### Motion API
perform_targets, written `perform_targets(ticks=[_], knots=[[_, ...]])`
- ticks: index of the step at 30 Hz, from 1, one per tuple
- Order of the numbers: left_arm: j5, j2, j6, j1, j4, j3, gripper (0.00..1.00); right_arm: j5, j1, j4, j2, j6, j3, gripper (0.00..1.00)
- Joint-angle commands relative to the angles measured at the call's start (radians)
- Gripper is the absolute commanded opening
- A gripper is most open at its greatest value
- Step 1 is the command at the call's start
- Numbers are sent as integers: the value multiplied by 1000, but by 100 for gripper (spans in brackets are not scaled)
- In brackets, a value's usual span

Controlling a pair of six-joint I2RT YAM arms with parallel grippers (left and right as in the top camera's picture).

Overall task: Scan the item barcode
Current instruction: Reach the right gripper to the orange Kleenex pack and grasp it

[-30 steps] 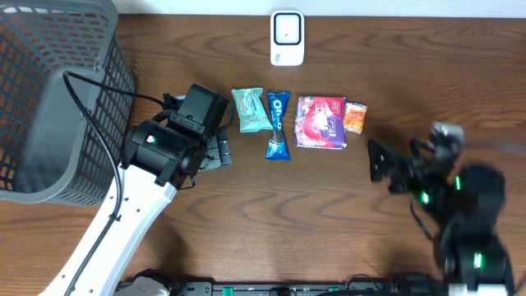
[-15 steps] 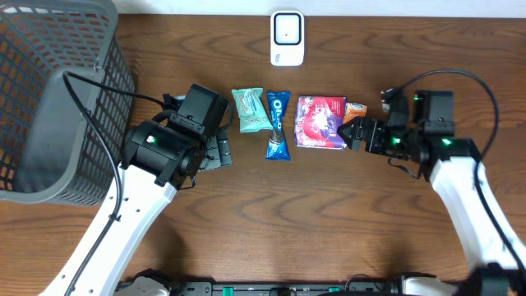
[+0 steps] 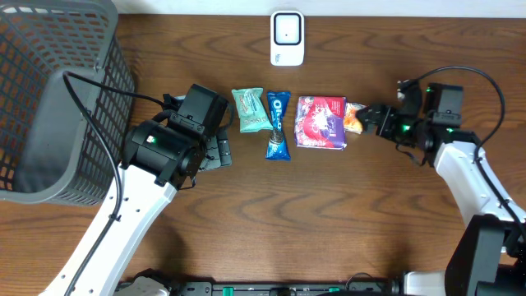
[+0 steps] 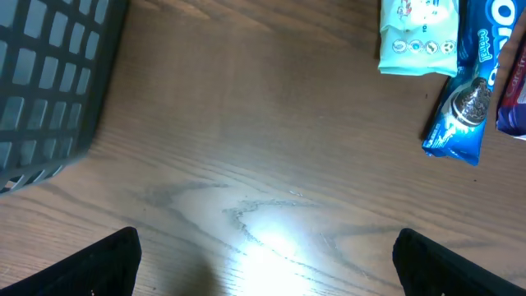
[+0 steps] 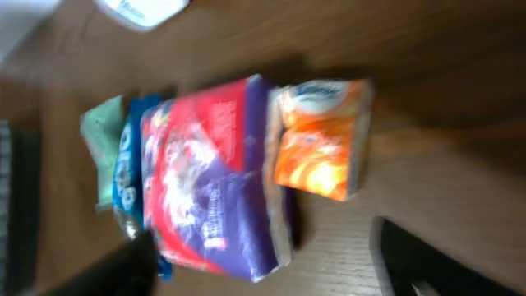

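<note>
A row of snack packets lies mid-table: a mint-green packet [image 3: 251, 109], a blue Oreo packet [image 3: 279, 125], a red-and-purple packet [image 3: 321, 122] and a small orange packet [image 3: 354, 117]. The white scanner [image 3: 287, 38] stands at the back edge. My right gripper [image 3: 370, 117] sits just right of the orange packet, with its fingers apart. In the right wrist view the orange packet [image 5: 320, 140] and the red-and-purple packet [image 5: 218, 177] lie ahead of the right gripper [image 5: 271, 271], blurred. My left gripper [image 3: 217, 150] is open over bare wood left of the row, holding nothing.
A grey mesh basket [image 3: 57, 99] fills the far left, with its wall [image 4: 49, 82] in the left wrist view. The mint-green packet [image 4: 417, 37] and Oreo packet [image 4: 468, 107] show at that view's upper right. Bare wood lies in front of the row.
My right arm swung from the front right up to the right end of the row and now points at the orange packet. Its jaws have narrowed a little. The left arm has not moved.
</note>
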Motion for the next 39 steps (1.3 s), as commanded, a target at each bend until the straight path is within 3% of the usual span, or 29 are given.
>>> perform_targets(ticks=[1,5,10,22,31,36,38,39], knots=[[-2,8,-12,3,-3,-2,98,40,-9,9,50,91,15,58],[-2,8,-12,3,-3,-2,98,32,2,46,128,117,15,66],[-2,8,-12,3,-3,-2,98,16,-2,111,221,122,15,64],[-2,8,-12,3,-3,-2,98,-6,0,208,257,73,14,38],[-2,8,-12,3,-3,-2,98,25,29,252,310,74,14,35],[-2,8,-12,3,-3,-2,98,28,27,262,332,72,14,17],[-2,8,-12,3,-3,-2,98,29,25,252,332,51,15,1],[-2,8,-12,3,-3,-2,98,28,24,250,330,51,15,1]])
